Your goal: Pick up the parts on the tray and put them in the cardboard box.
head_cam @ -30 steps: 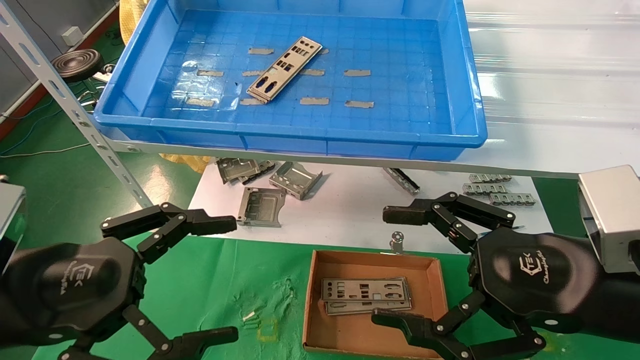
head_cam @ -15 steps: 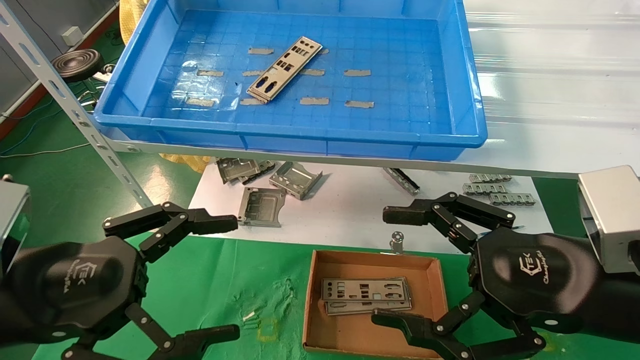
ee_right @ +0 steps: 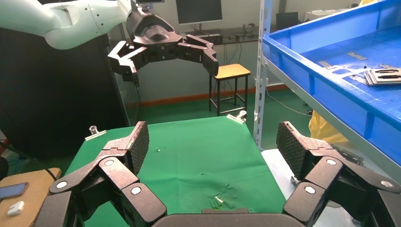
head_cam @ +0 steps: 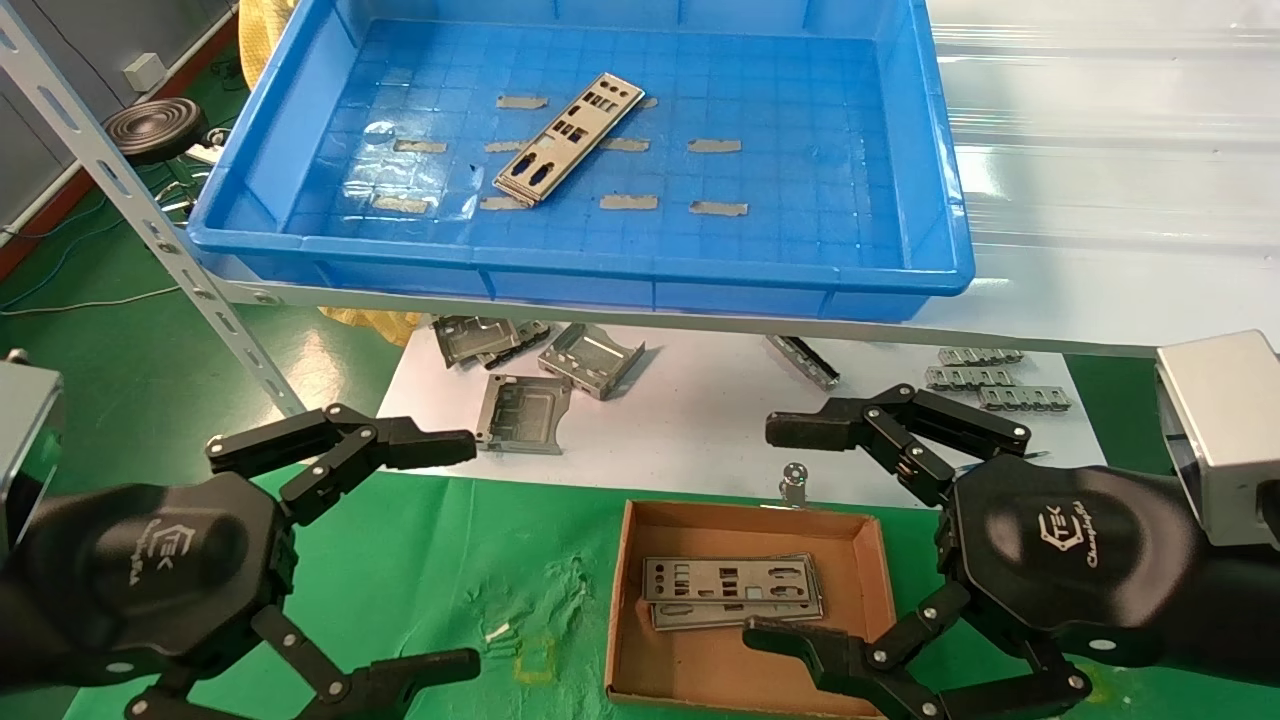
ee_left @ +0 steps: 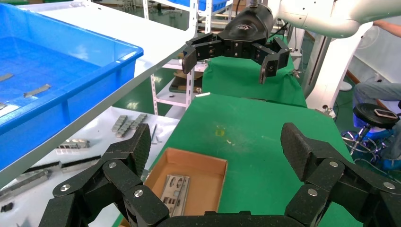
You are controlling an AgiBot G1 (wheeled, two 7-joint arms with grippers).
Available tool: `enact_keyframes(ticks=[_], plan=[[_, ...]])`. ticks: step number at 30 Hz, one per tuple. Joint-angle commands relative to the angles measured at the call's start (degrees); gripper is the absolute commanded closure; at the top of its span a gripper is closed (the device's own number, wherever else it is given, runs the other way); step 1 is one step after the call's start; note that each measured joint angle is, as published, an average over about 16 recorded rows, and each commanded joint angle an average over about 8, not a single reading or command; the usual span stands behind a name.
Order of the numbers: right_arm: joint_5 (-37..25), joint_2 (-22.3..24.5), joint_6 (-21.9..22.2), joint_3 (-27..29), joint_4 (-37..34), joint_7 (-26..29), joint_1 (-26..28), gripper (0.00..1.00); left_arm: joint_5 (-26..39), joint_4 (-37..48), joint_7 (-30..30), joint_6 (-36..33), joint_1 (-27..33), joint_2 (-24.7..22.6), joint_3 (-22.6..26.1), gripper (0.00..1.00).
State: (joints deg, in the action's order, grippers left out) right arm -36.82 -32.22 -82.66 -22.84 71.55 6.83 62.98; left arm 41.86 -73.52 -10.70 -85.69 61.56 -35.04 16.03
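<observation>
A silver-grey punched plate (head_cam: 568, 151) lies diagonally on the floor of the blue tray (head_cam: 590, 278) on the upper shelf; it also shows in the right wrist view (ee_right: 384, 75). The cardboard box (head_cam: 625, 560) sits on the green cloth and holds stacked plates (head_cam: 730, 590), seen too in the left wrist view (ee_left: 172, 192). My left gripper (head_cam: 440, 555) is open and empty, low at the left over the cloth. My right gripper (head_cam: 775, 530) is open and empty, beside the box's right side.
Folded metal brackets (head_cam: 525, 413) and slotted strips (head_cam: 985, 378) lie on the white sheet under the shelf. A slanted grey shelf post (head_cam: 150, 225) stands at the left. A small round metal piece (head_cam: 795, 475) sits behind the box.
My left gripper has shifted very slightly. The right gripper, plates and box have not moved.
</observation>
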Motion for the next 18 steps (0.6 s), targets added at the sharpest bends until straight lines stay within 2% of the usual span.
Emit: enact_keyframes(ticks=[1,18], plan=[[0.0,0.0,0.0,0.0,0.0,0.0,0.0,0.0,0.01,0.01,0.01,0.0,0.01,-0.01,0.01,0.0],[0.0,0.0,0.0,0.0,0.0,0.0,0.0,0.0,0.02,0.08,0.04,0.0,0.05,-0.06,0.06,0.0]])
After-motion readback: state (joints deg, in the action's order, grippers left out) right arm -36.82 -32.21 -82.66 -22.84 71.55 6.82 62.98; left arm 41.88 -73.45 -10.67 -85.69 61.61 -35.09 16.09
